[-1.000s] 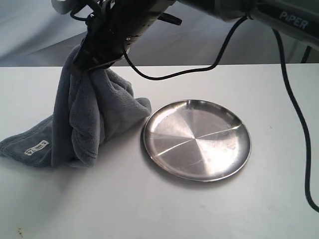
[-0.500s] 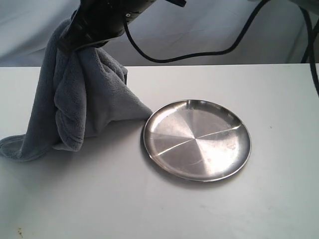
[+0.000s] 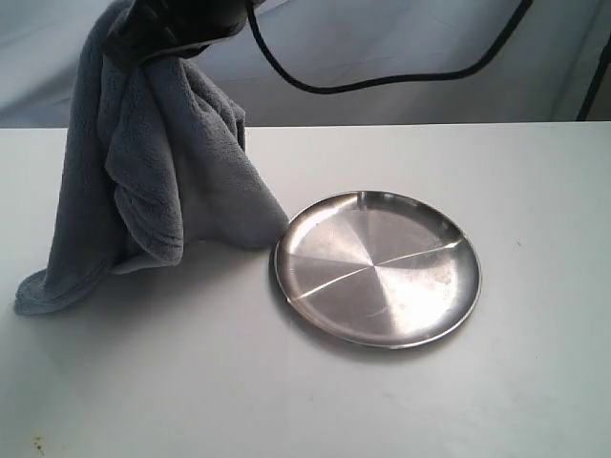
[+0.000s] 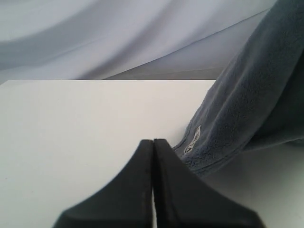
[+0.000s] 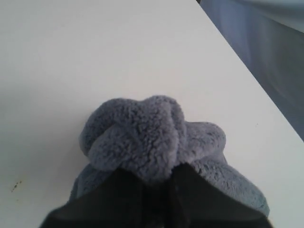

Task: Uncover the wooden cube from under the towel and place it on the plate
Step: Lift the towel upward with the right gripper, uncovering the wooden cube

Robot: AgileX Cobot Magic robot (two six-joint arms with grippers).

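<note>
The dark grey towel (image 3: 162, 181) hangs bunched from my right gripper (image 3: 153, 43), which has reached across to the far left and is shut on its top fold. The towel's lower end still trails on the table at the left. In the right wrist view the towel (image 5: 142, 133) bulges out between the shut fingers of the right gripper (image 5: 154, 173). The steel plate (image 3: 377, 267) lies bare at the middle of the table. No wooden cube shows in any view. My left gripper (image 4: 153, 142) is shut on nothing, low over the table beside the towel's (image 4: 247, 109) hem and white label (image 4: 192, 141).
The white table (image 3: 315, 401) runs across the whole exterior view. A black cable (image 3: 401, 72) loops across the grey backdrop above the table's far edge. A few small specks (image 3: 38, 442) mark the table's front left corner.
My right gripper has risen with the towel, now almost out of the top of the view. The towel's trailing end has slid rightward, and its label no longer shows in the exterior view.
</note>
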